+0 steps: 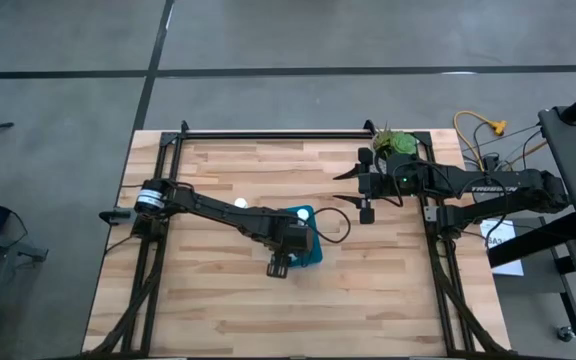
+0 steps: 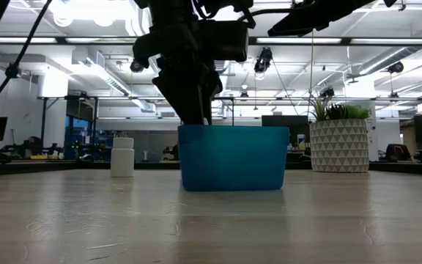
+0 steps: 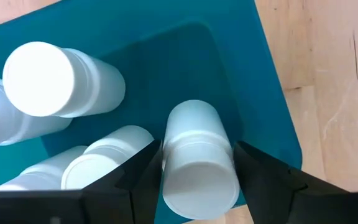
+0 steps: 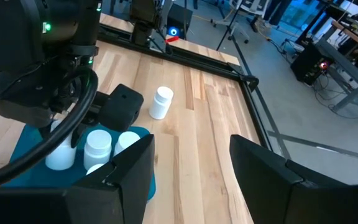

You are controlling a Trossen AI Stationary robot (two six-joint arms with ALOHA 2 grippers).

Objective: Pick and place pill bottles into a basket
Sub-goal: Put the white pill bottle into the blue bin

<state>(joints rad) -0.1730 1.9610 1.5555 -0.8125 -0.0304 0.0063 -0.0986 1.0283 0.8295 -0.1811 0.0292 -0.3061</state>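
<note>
The teal basket (image 1: 311,256) (image 2: 233,158) stands mid-table. Several white pill bottles lie inside it, among them one (image 3: 61,81) slanting and one (image 3: 107,155) beside my fingers. My left gripper (image 3: 197,149) (image 1: 290,245) points down into the basket, its fingers closed on another bottle (image 3: 197,168). One more bottle (image 1: 240,204) (image 2: 122,156) (image 4: 161,102) stands upright on the table left of the basket. My right gripper (image 1: 350,170) (image 4: 191,162) hovers open above the table's far right.
A white patterned pot with a green plant (image 1: 393,142) (image 2: 339,143) stands at the far right of the table. Black frame rails (image 1: 268,133) run along the far edge and both sides. Bare wood lies near the front edge.
</note>
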